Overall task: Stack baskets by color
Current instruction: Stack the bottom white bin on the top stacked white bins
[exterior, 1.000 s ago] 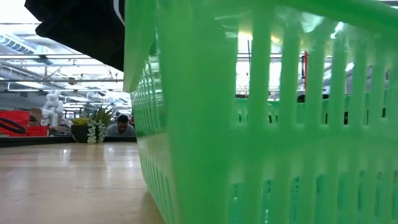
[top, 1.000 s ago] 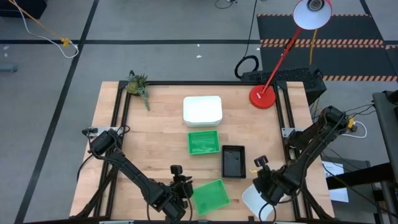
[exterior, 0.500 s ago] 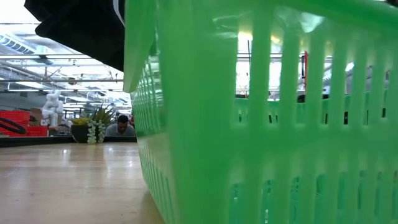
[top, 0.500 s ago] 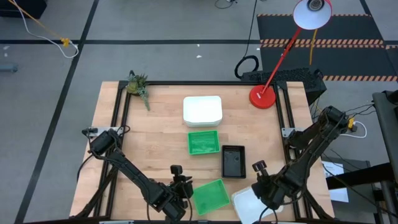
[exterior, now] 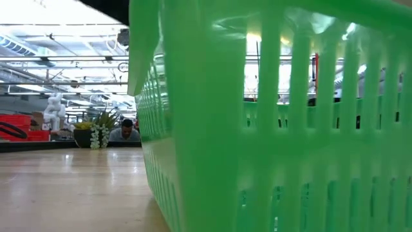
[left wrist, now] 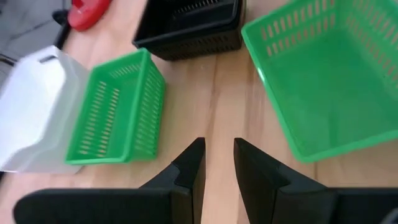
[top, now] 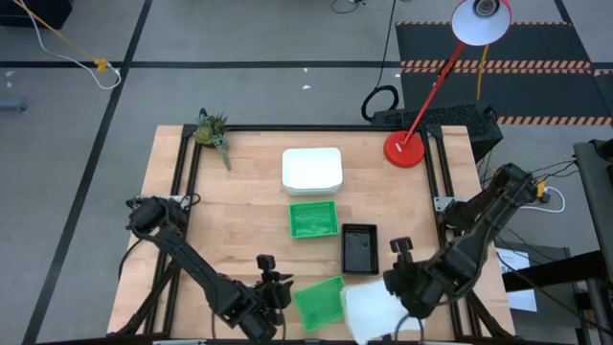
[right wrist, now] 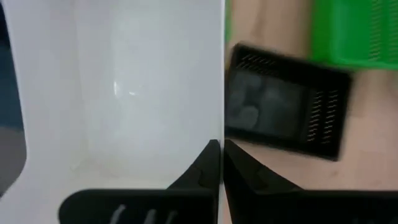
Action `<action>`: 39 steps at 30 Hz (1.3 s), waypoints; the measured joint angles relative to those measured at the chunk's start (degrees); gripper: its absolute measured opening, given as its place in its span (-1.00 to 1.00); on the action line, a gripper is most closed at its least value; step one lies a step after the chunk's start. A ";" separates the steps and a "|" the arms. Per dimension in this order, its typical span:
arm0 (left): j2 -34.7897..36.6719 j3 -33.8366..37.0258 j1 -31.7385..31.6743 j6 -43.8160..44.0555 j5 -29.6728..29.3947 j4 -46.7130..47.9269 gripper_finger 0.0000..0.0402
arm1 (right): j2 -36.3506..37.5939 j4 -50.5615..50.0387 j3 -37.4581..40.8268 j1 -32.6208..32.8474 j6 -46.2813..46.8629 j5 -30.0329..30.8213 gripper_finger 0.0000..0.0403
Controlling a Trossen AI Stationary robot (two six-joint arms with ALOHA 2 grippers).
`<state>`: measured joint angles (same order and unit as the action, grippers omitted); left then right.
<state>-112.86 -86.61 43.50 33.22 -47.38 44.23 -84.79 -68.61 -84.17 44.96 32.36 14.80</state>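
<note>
White basket (top: 369, 312) riding at the near edge of table (top: 249, 206), pinched by its rim in right gripper (top: 395, 287), fingers (right wrist: 208, 163) clamping tight on the thin wall. Having been lifted and carried leftward over the last second, from the near-right corner to just beside the loose green basket (top: 319, 302); now touching or overlapping its right side, hard to tell which from above. Reading as a carry in progress, probably heading for the white stack (top: 312, 169) at the far middle, though still well apart from it.

Sitting between: second green basket (top: 314, 218) at table centre, black basket (top: 359, 248) just right of it and nearer.

Left gripper (top: 271, 299) hanging just left of the loose green basket, having pulled back a little, jaws part-open and holding nothing, bare wood showing between fingers (left wrist: 189, 169) in the wrist view.

Filling the low view: green slatted wall (exterior: 277, 122), a person far off behind.

Standing clear at the far-right corner: red lamp base (top: 404, 149). Lying at the far-left corner: small plant (top: 214, 132).
</note>
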 joint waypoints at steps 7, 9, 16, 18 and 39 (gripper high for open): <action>2.34 -0.02 1.84 5.24 -4.19 8.98 -0.58 | 0.00 -1.56 -5.54 -8.66 -5.94 0.15 -1.00; 2.35 -0.01 2.27 8.28 -4.55 12.23 -0.58 | 0.00 -1.54 -7.39 -11.53 -9.15 0.05 -1.00; 2.34 4.73 3.24 15.39 -4.66 14.87 -0.58 | 0.00 -2.48 -15.28 -23.65 -17.20 -3.25 -1.00; 2.34 6.44 3.28 16.84 -4.53 14.75 -0.58 | 0.00 -2.59 -17.13 -27.57 -20.53 -4.36 -1.00; 18.13 21.08 -1.92 22.93 -4.04 15.43 -0.58 | -9.65 9.66 -22.65 -64.28 -58.93 -11.33 -1.00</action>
<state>-94.73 -65.53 41.58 56.15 -51.42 59.66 -94.44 -58.95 -106.83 -19.33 -26.57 3.47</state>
